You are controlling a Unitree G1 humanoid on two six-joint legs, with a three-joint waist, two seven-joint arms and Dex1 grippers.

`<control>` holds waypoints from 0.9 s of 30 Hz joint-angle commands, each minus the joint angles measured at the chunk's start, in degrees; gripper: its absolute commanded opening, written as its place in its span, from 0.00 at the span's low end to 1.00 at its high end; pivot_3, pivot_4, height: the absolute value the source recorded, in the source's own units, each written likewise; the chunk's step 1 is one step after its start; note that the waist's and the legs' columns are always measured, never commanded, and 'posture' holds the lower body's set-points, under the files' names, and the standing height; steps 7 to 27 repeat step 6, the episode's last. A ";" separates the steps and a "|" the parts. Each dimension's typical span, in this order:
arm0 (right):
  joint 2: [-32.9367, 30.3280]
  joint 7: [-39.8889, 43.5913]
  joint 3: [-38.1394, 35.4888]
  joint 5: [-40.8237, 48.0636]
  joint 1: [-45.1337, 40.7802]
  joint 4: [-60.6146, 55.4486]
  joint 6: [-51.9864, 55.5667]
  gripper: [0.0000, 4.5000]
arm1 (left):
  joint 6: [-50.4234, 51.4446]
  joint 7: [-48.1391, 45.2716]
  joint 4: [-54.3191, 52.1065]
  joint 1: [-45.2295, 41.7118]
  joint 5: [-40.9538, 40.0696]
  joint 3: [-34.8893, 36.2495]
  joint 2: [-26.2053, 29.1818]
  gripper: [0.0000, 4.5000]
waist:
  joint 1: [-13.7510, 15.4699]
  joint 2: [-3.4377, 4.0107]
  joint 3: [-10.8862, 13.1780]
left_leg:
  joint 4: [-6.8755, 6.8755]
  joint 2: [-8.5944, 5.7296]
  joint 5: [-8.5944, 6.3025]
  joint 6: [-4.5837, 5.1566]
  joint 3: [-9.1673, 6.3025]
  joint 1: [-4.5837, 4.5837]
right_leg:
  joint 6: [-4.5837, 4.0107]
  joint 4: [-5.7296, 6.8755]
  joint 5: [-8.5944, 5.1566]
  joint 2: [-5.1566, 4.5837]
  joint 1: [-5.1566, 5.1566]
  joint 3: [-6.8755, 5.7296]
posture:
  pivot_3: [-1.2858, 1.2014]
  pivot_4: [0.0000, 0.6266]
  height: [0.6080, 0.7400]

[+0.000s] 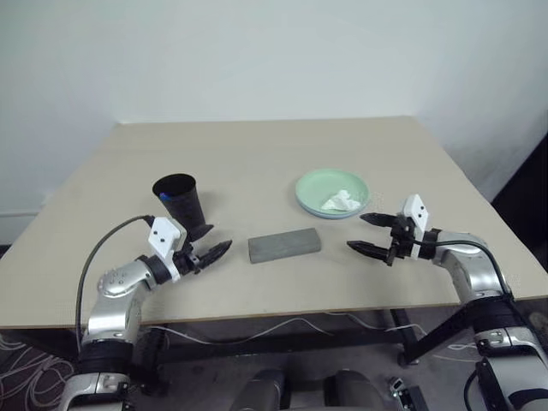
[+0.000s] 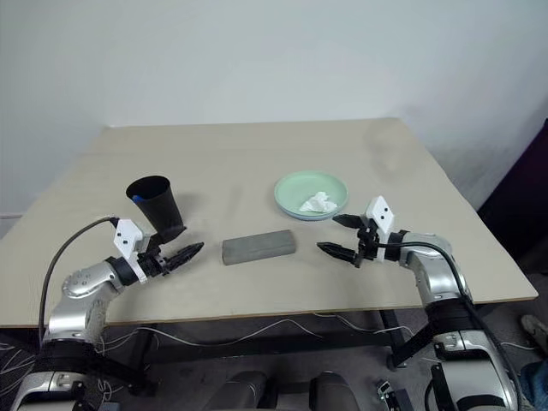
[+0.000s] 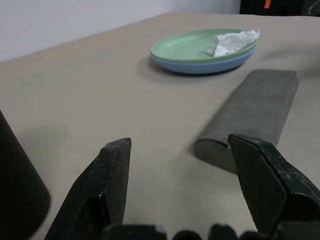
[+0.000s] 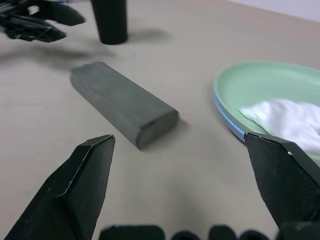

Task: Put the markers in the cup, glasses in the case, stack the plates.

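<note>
The black cup [image 1: 178, 205] stands upright at the table's left, with a blue marker [image 1: 163, 196] cap peeking over its rim. The grey case [image 1: 284, 245] lies shut in the middle. The mint green plate sits on the light blue one, so the plates [image 1: 312, 190] are stacked at the right. My left gripper [image 1: 218, 252] is open and empty, just in front of the cup and left of the case [image 3: 250, 110]. My right gripper [image 1: 354, 232] is open and empty, right of the case [image 4: 120, 102] and in front of the plates [image 4: 260, 85]. The glasses are out of view.
A crumpled white tissue [image 1: 341, 202] lies on the green plate. The table's front edge [image 1: 274, 315] runs just under both grippers. Bare tabletop stretches behind the cup and plates to the far wall.
</note>
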 commanded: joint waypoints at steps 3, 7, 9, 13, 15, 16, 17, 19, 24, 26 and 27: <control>-2.72 0.42 -2.75 1.53 1.64 -3.05 1.89 1.00 | -3.67 1.55 0.03 1.50 2.14 0.13 -1.20 0.72 | 0.58 0.00 0.00 | -0.01 0.00 0.00 0.00 0.05 0.00 | -0.09 0.00 -0.05 0.00 0.00 0.16 | 0.52 0.00 0.97; -3.74 0.30 -3.18 1.81 2.65 -4.62 3.27 1.00 | -4.34 2.63 -0.04 1.49 2.76 -0.54 -2.97 0.72 | 0.82 0.01 0.00 | 0.00 0.00 0.00 0.01 0.08 -0.01 | -0.11 0.02 -0.05 -0.02 0.03 0.21 | 0.52 0.00 0.97; -3.74 0.30 -3.18 1.81 2.65 -4.62 3.27 1.00 | -4.34 2.63 -0.04 1.49 2.76 -0.54 -2.97 0.72 | 0.82 0.01 0.00 | 0.00 0.00 0.00 0.01 0.08 -0.01 | -0.11 0.02 -0.05 -0.02 0.03 0.21 | 0.52 0.00 0.97; -3.74 0.30 -3.18 1.81 2.65 -4.62 3.27 1.00 | -4.34 2.63 -0.04 1.49 2.76 -0.54 -2.97 0.72 | 0.82 0.01 0.00 | 0.00 0.00 0.00 0.01 0.08 -0.01 | -0.11 0.02 -0.05 -0.02 0.03 0.21 | 0.52 0.00 0.97; -3.74 0.30 -3.18 1.81 2.65 -4.62 3.27 1.00 | -4.34 2.63 -0.04 1.49 2.76 -0.54 -2.97 0.72 | 0.82 0.01 0.00 | 0.00 0.00 0.00 0.01 0.08 -0.01 | -0.11 0.02 -0.05 -0.02 0.03 0.21 | 0.52 0.00 0.97; -3.74 0.30 -3.18 1.81 2.65 -4.62 3.27 1.00 | -4.34 2.63 -0.04 1.49 2.76 -0.54 -2.97 0.72 | 0.82 0.01 0.00 | 0.00 0.00 0.00 0.01 0.08 -0.01 | -0.11 0.02 -0.05 -0.02 0.03 0.21 | 0.52 0.00 0.97; -3.74 0.30 -3.18 1.81 2.65 -4.62 3.27 1.00 | -4.34 2.63 -0.04 1.49 2.76 -0.54 -2.97 0.72 | 0.82 0.01 0.00 | 0.00 0.00 0.00 0.01 0.08 -0.01 | -0.11 0.02 -0.05 -0.02 0.03 0.21 | 0.52 0.00 0.97; -3.74 0.30 -3.18 1.81 2.65 -4.62 3.27 1.00 | -4.34 2.63 -0.04 1.49 2.76 -0.54 -2.97 0.72 | 0.82 0.01 0.00 | 0.00 0.00 0.00 0.01 0.08 -0.01 | -0.11 0.02 -0.05 -0.02 0.03 0.21 | 0.52 0.00 0.97; -3.74 0.30 -3.18 1.81 2.65 -4.62 3.27 1.00 | -4.34 2.63 -0.04 1.49 2.76 -0.54 -2.97 0.72 | 0.82 0.01 0.00 | 0.00 0.00 0.00 0.01 0.08 -0.01 | -0.11 0.02 -0.05 -0.02 0.03 0.21 | 0.52 0.00 0.97; -3.74 0.30 -3.18 1.81 2.65 -4.62 3.27 1.00 | -4.34 2.63 -0.04 1.49 2.76 -0.54 -2.97 0.72 | 0.82 0.01 0.00 | 0.00 0.00 0.00 0.01 0.08 -0.01 | -0.11 0.02 -0.05 -0.02 0.03 0.21 | 0.52 0.00 0.97; -3.74 0.30 -3.18 1.81 2.65 -4.62 3.27 1.00 | -4.34 2.63 -0.04 1.49 2.76 -0.54 -2.97 0.72 | 0.82 0.01 0.00 | 0.00 0.00 0.00 0.01 0.08 -0.01 | -0.11 0.02 -0.05 -0.02 0.03 0.21 | 0.52 0.00 0.97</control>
